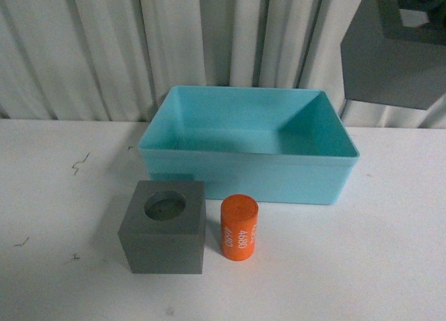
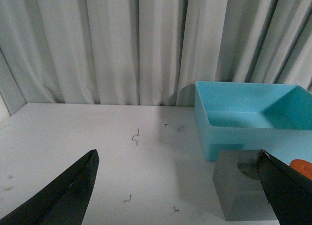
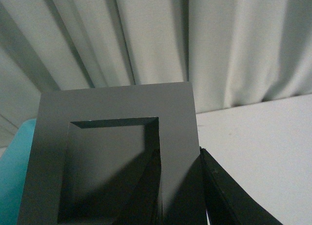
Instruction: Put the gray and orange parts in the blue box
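Observation:
High at the right, above the table, hangs the gray cube with the square recess [image 1: 394, 49]. My right gripper [image 3: 179, 154] is shut on one wall of this cube [image 3: 117, 117], one finger inside the recess and one outside. The gray cube with the round recess [image 1: 164, 227] and the orange cylinder [image 1: 239, 229] with white digits stand side by side on the table in front of the blue box [image 1: 244, 175]. My left gripper [image 2: 178, 156] is open high over the table, left of the round-recess cube [image 2: 239, 195], holding nothing.
The white table [image 1: 63, 196] carries small dark marks at the left. A pleated white curtain [image 1: 104, 49] closes off the back, right behind the blue box [image 2: 253, 132]. A sliver of the box [image 3: 14, 176] shows left of the held cube.

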Tool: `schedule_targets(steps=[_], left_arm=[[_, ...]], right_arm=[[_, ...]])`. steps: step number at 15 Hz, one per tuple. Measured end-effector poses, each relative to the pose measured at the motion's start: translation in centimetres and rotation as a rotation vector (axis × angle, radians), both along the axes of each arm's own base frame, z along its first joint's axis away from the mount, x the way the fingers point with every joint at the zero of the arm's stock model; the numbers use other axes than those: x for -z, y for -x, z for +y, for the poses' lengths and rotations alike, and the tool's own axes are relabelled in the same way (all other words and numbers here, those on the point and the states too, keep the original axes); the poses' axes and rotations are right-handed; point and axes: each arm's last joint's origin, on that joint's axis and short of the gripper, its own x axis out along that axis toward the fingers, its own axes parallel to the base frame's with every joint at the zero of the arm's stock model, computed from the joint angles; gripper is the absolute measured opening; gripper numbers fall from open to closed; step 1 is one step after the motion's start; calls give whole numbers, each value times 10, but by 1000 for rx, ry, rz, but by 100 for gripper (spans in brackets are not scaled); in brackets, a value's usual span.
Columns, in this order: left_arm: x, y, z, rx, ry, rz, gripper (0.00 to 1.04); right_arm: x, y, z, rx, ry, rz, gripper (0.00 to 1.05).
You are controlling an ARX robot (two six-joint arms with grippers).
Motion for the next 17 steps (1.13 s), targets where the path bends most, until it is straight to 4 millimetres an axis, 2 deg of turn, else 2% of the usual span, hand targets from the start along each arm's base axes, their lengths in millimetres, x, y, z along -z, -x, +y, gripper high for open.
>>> schedule_targets(steps=[2, 4, 6, 7, 9, 11, 16, 17], left_arm=[[0, 0, 0, 0, 0, 0, 98], [0, 0, 0, 0, 0, 0, 98], [0, 0, 0, 0, 0, 0, 98], [0, 0, 0, 0, 0, 0, 98], [0, 0, 0, 0, 0, 0, 98], [0, 0, 0, 0, 0, 0, 98], [0, 0, 0, 0, 0, 0, 98], [0, 0, 0, 0, 0, 0, 98]], right_arm=[[5, -33, 8, -27, -8, 3, 18], [6, -82, 24, -41, -3, 4, 18], [16, -107, 40, -51, 2, 32, 18], [23, -114, 43, -46, 3, 49, 18], [58, -121, 54, -42, 2, 146, 18], [75, -123, 57, -22, 6, 185, 18], [84, -125, 59, -4, 20, 218, 18], [86, -125, 59, -5, 21, 226, 24]])
